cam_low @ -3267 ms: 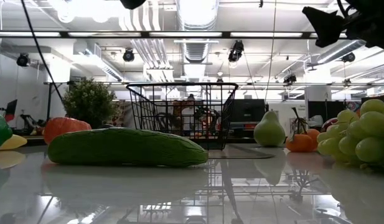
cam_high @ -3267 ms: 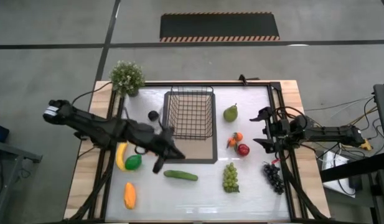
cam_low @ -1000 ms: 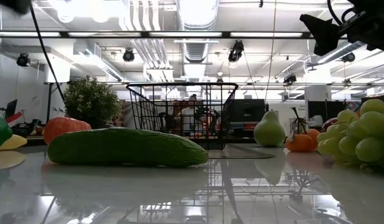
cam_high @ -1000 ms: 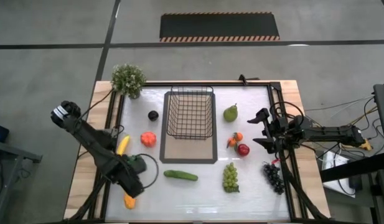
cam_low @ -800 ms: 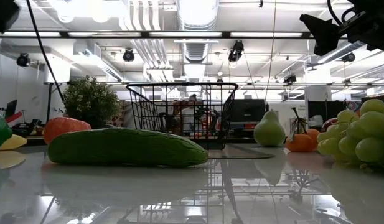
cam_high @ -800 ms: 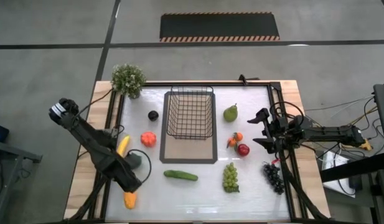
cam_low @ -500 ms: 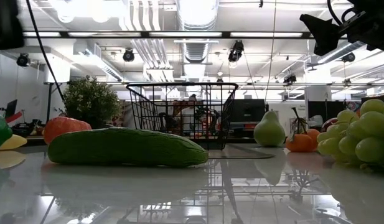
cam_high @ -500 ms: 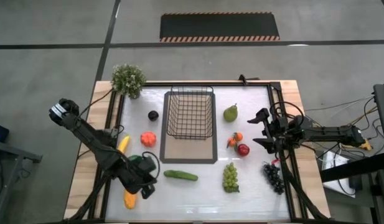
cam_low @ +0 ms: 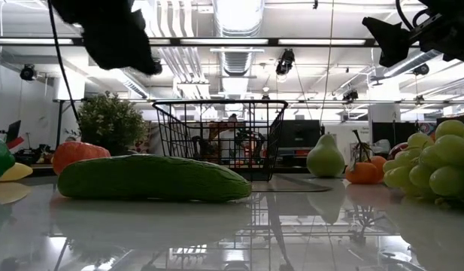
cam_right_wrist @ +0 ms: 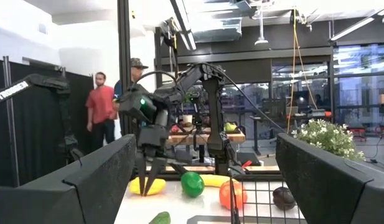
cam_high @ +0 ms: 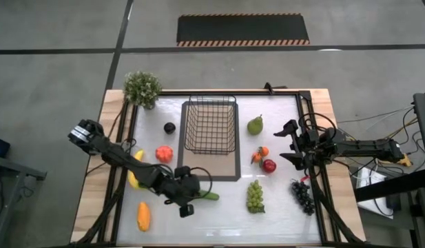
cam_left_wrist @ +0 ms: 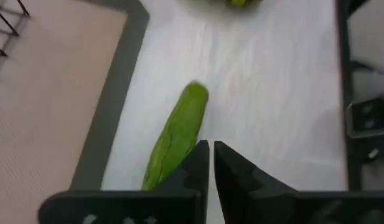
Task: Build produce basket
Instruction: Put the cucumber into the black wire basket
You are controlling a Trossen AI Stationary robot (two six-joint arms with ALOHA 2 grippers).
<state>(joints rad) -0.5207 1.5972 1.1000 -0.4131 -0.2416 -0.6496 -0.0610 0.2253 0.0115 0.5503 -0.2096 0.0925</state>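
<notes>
White bench (cam_high: 219, 210) carries the cucumber (cam_high: 202, 195) below the empty basket (cam_high: 210, 125), its long axis running left-right, with the left gripper (cam_high: 186, 207), fingers pressed together, hovering just beside its left end, far nearer than the parked, spread-open right gripper (cam_high: 289, 143).

Glossy white table (cam_low: 239, 233), black wire basket (cam_high: 209, 125), wooden edges
</notes>
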